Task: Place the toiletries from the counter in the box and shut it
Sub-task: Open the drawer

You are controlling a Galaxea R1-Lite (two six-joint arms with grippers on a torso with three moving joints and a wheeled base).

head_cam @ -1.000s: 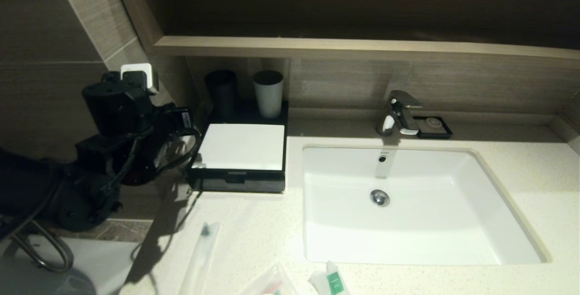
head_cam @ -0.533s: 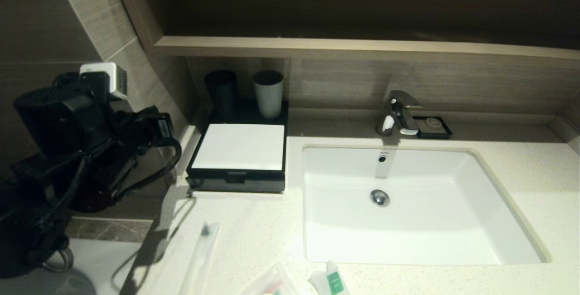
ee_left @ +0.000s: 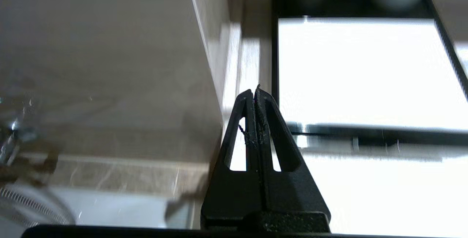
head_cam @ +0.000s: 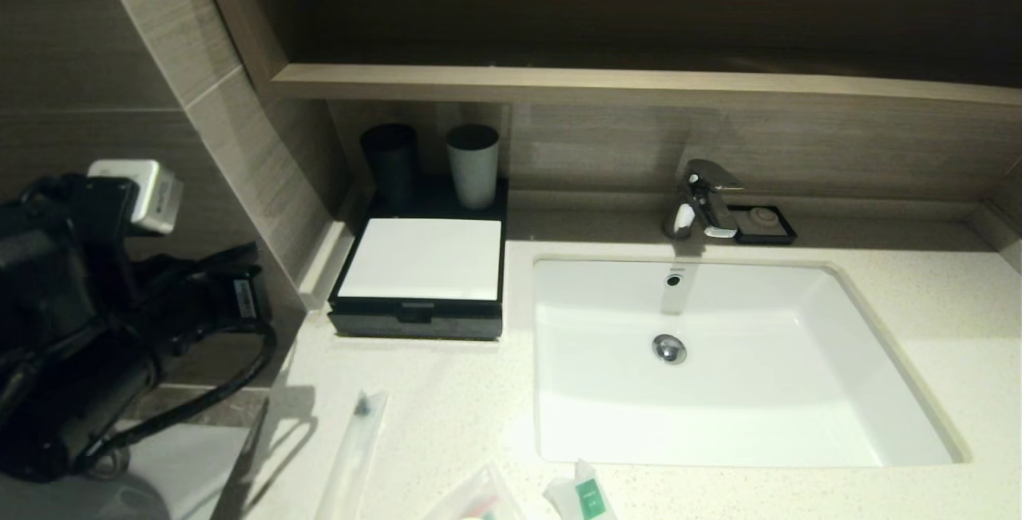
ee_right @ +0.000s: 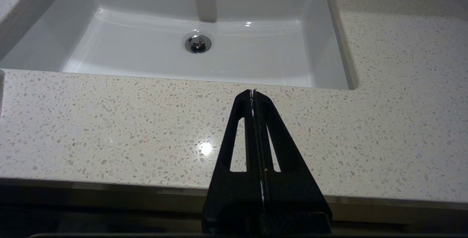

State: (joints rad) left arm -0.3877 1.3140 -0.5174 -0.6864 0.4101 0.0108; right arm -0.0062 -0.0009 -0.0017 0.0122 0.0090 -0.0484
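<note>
The black box with a white top panel (head_cam: 419, 264) stands at the back left of the counter (head_cam: 447, 400), its front drawer (head_cam: 415, 320) pushed in. At the counter's near edge lie the toiletries: a long thin sleeve (head_cam: 351, 456), a clear pouch (head_cam: 475, 496) and a white sachet with a green label (head_cam: 583, 492). My left arm (head_cam: 80, 304) hangs off the counter's left side, apart from the box. The left gripper (ee_left: 256, 93) is shut and empty, pointing at the box's left edge (ee_left: 365, 70). The right gripper (ee_right: 253, 92) is shut and empty, raised over the counter's front edge.
A dark cup (head_cam: 390, 156) and a grey cup (head_cam: 473, 164) stand behind the box. The white basin (head_cam: 718, 424) fills the counter's middle, with a faucet (head_cam: 703, 196) and a black soap dish (head_cam: 765, 223) behind. A wooden ledge (head_cam: 639, 85) overhangs; a tiled wall (head_cam: 263, 168) bounds the left.
My left arm has pulled back from the box's left side, moving left, off the counter. The gripper stayed shut. Nothing on the counter moved.
</note>
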